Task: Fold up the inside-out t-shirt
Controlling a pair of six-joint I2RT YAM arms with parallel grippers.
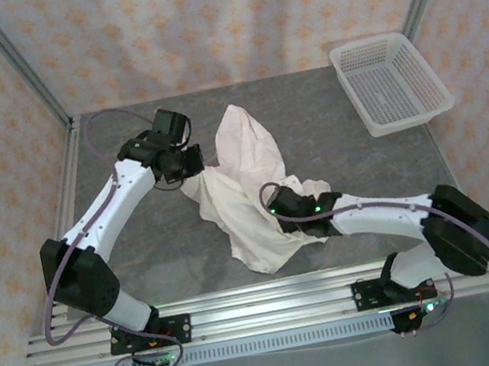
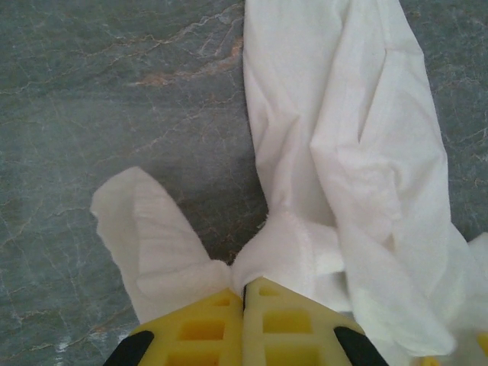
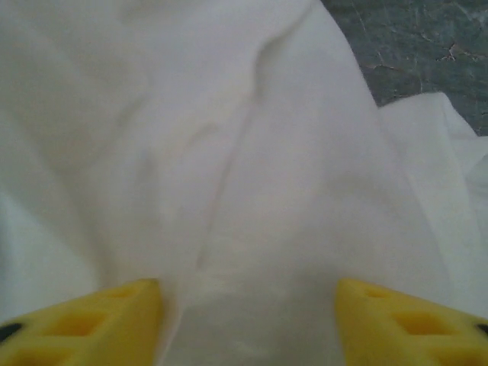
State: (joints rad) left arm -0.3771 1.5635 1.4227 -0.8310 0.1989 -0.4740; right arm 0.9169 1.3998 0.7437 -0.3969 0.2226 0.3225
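Observation:
The inside-out t-shirt (image 1: 242, 169) lies crumpled in a long bunch across the middle of the grey table, white and wrinkled. My left gripper (image 1: 195, 160) is at its left edge, and in the left wrist view the yellow jaws (image 2: 245, 288) are shut on a pinched fold of the t-shirt (image 2: 343, 152), which spreads out on both sides of them. My right gripper (image 1: 273, 211) rests on the shirt's near part. Its yellow fingers (image 3: 130, 309) stand wide apart, open, with the t-shirt's cloth (image 3: 229, 152) lying between and under them.
A white plastic mesh basket (image 1: 390, 81) stands at the far right corner. Bare grey table (image 1: 156, 246) lies left of the shirt and between the arms. Patterned walls and metal posts close in the back and sides.

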